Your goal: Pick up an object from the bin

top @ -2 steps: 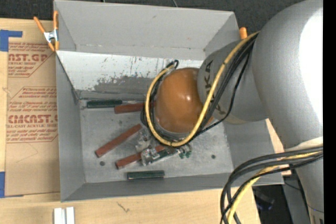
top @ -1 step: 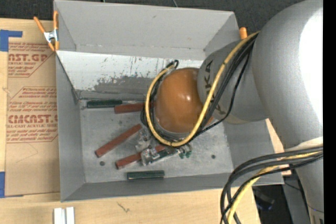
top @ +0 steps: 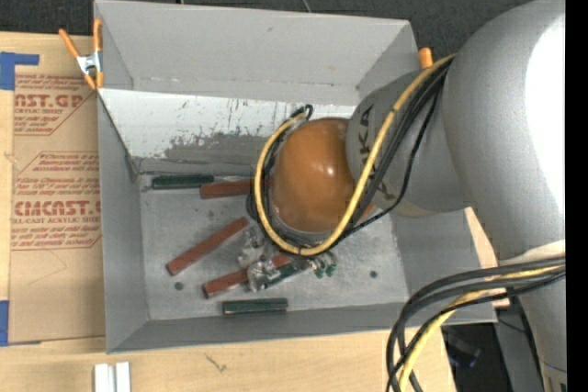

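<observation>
My gripper (top: 257, 263) pokes out from under the orange cover, low over the bin floor near the front middle. Its metal fingertips sit at the right end of a short brown stick (top: 223, 285) lying near the bin's front. A longer brown stick (top: 204, 250) lies diagonally just left of the gripper. A dark green stick (top: 254, 308) rests flat along the front wall, below the fingertips. Whether anything is between the fingers is hidden by the cover.
At the back left of the floor lie a dark green stick (top: 182, 183) and a brown stick (top: 225, 189) end to end. The arm and its cover hide the back right part of the bin floor.
</observation>
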`<state>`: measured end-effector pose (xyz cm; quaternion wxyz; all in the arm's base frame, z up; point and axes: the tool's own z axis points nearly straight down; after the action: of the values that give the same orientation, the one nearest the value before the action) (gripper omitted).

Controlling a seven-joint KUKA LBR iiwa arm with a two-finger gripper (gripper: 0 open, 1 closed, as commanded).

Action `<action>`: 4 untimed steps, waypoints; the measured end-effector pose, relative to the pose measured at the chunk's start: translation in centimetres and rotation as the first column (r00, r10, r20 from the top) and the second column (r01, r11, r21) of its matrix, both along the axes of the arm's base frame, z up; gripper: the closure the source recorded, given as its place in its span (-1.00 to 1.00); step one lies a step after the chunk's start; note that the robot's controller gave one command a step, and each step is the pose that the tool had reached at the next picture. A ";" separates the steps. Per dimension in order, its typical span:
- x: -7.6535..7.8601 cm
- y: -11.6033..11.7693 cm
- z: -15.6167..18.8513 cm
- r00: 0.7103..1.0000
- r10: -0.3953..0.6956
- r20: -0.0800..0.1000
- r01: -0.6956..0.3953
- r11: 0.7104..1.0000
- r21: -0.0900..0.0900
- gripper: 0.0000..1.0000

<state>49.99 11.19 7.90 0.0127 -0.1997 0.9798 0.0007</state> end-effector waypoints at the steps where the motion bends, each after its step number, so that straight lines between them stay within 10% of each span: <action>1: -0.2 0.0 0.4 1.000 0.001 -0.017 -0.001 1.000 -0.004 1.00; 4: -0.3 0.0 2.7 1.000 0.001 -0.026 -0.001 1.000 -0.006 1.00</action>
<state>49.65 11.21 10.59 -0.0005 -0.2004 0.9797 0.0001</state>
